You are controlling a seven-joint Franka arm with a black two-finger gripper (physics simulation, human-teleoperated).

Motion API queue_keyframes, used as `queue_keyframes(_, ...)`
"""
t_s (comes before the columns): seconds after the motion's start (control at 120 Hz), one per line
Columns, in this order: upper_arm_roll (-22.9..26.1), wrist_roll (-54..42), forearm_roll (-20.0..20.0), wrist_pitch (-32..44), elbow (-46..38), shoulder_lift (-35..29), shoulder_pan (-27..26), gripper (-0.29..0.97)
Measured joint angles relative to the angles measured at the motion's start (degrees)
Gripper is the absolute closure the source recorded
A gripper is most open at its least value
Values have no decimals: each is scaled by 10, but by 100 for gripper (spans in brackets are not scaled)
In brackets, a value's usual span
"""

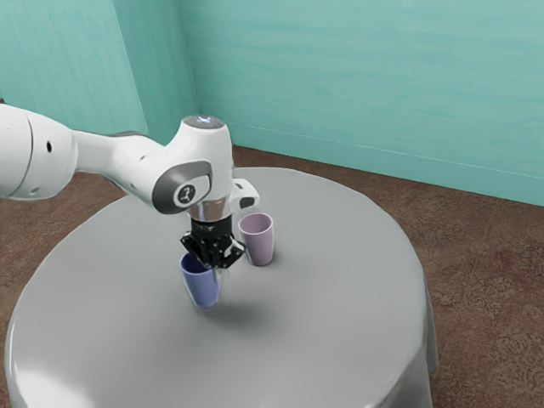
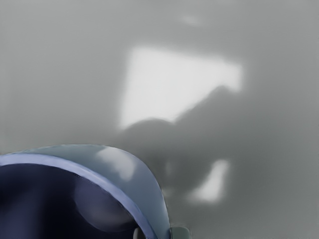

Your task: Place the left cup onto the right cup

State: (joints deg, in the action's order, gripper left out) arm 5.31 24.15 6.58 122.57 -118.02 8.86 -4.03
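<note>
Claw [image 1: 214, 257]: clamped on rim of blue cup [image 1: 200, 287] | blue cup: tilted under claw, contact with grey tabletop [image 1: 340, 323] cannot be told | pink cup [image 1: 257, 239]: upright on tabletop, just beside blue cup, toward exterior view's right

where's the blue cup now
The blue cup is near the centre of the table, under the end effector, with the pink cup close on the exterior view's right.

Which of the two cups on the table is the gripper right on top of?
The blue cup. It sits directly under the gripper, while the pink cup stands free just beside it, toward the exterior view's right.
</note>
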Motion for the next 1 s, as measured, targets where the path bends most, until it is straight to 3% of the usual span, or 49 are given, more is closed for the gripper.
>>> queue_keyframes(0.167, -2, 12, 2, -28, 20, -24, 0, 78)
queue_keyframes(0.408, -1, 36, 1, -115, 137, -15, -3, 78)
queue_keyframes(1.0, 3, 68, -3, -214, 318, 113, -16, 78)
